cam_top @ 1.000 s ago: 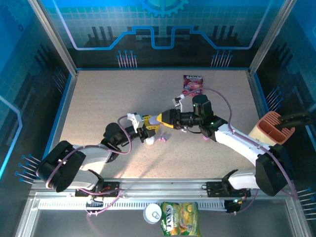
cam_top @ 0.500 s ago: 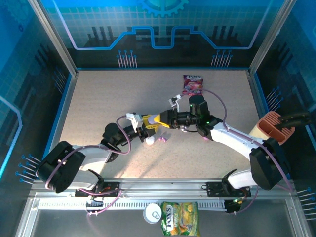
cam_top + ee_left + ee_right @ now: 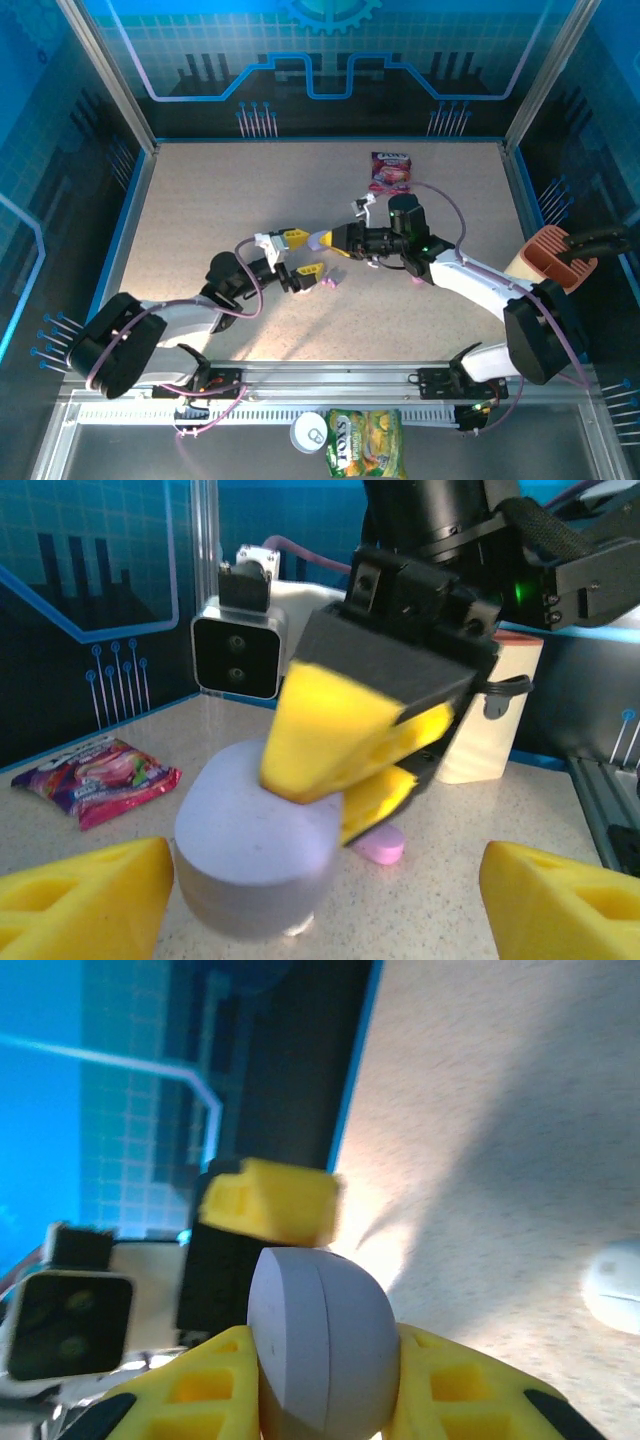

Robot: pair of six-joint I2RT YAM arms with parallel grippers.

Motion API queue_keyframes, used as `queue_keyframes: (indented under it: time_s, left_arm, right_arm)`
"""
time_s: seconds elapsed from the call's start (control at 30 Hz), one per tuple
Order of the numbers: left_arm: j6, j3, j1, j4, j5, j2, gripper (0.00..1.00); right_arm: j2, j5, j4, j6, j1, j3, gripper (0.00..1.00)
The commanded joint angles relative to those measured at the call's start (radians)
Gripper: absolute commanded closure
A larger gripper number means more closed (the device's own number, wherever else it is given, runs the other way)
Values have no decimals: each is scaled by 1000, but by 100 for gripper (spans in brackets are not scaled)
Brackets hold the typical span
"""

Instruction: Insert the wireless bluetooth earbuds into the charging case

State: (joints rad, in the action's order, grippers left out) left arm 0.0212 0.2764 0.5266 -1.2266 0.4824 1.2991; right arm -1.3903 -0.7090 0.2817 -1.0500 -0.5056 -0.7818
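Two robot arms meet at the middle of a speckled table (image 3: 220, 200). The left gripper (image 3: 300, 253) has just let go. A moment ago its yellow fingers were pinched on the lavender charging case (image 3: 320, 1310). Now they stand spread wide, one to either side of the case and clear of it.

The right gripper (image 3: 325, 1352) has done the opposite — it came in with its fingers apart and is now clamped on the case, one yellow finger on each flank. It holds the case well above the table, directly between the left gripper's open fingers. A seam runs round the case, and its lid looks shut.

The earbuds are not in the case. A pink charging case lies on the table just beyond the case, below the right gripper's fingers. A white charging case lies on the table off to one side of the right gripper, apart from it.

This reads as a handover: the right gripper now has the case and the left is free — likely to open the lid or fetch a bud. No bud is seated yet, so the task looks to be at an early stage.
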Motion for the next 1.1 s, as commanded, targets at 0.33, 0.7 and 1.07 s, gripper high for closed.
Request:
queue_keyframes:
  time_s: [0.33, 0.7, 1.07]
  left_arm:
    - [-170, 9, 3, 641, -157, -299, 5]
    - [-141, 32, 5, 662, -189, -272, 4]
    - [-135, 74, 13, 681, -197, -200, 1]
  right_arm:
    - [-178, 335, -299, 302, 133, -22, 83]
    - [-369, 293, -231, 314, 127, -66, 75]
    - [-165, 445, -461, 443, 119, -92, 29]
